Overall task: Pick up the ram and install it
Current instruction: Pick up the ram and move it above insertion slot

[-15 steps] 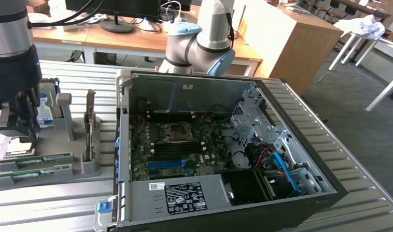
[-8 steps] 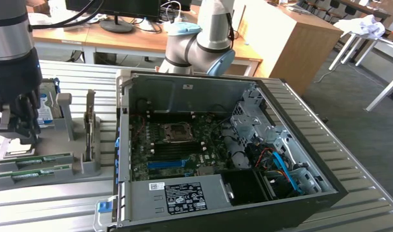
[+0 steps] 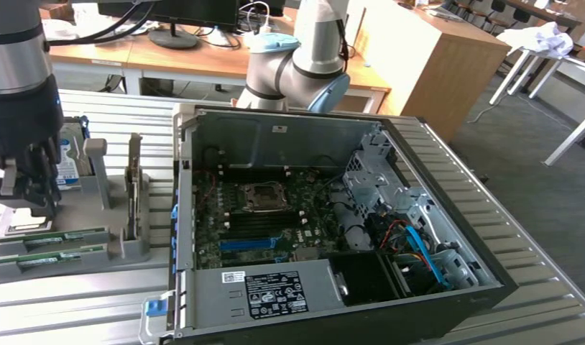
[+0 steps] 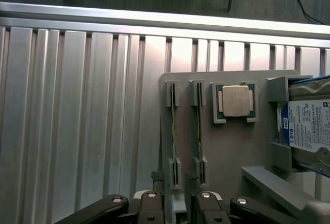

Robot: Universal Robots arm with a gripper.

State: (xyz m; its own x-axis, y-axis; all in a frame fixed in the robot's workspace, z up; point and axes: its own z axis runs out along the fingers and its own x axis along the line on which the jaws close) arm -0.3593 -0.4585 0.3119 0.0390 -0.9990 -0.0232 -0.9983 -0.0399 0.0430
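Two ram sticks stand on edge in the slots of a grey holder (image 3: 129, 248) at the exterior view's left. One ram stick (image 3: 57, 237) (image 4: 173, 131) lies beside the other (image 3: 53, 256) (image 4: 199, 131); in the wrist view both appear as thin green edges. My gripper (image 3: 29, 205) (image 4: 174, 183) hangs just above the holder's end, open, with nothing between its fingers. Its dark fingertips (image 4: 157, 177) stand on either side of the line of the first stick, apart from it.
The open computer case (image 3: 446, 180) lies in the middle of the slatted metal table, motherboard (image 3: 264, 215) facing up. On the holder also sit a square silver processor chip (image 4: 234, 102) and a hard drive (image 4: 309, 131) (image 3: 70, 169). The arm's joints (image 3: 292, 65) rise behind the case.
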